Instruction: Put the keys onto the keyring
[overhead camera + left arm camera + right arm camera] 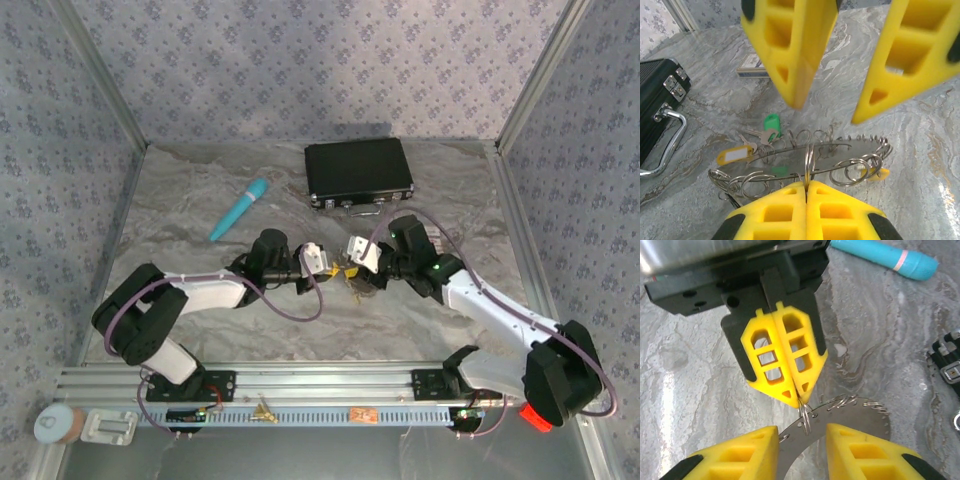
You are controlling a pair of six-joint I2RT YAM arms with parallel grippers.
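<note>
The keyring [835, 152], a flat grey metal ring with small split rings along its toothed edge, hangs just above the table. My left gripper [806, 184] is shut on one of those split rings at the near edge. The same grip is seen from the right wrist view, left gripper [799, 399] above the keyring [850, 422]. My right gripper [802, 432] is open, its yellow fingers short of that split ring and the plate's edge. Keys hang from the keyring: a green-tagged one [771, 121] and a yellow-tagged one [734, 156]. From above, both grippers meet over the keyring [352, 278].
A black case [358, 172] with a metal handle [667, 137] stands at the back of the table. A teal cylinder [240, 208] lies to the back left. A small white and blue card [752, 67] lies beyond the keys. An aluminium rail [300, 385] runs along the front.
</note>
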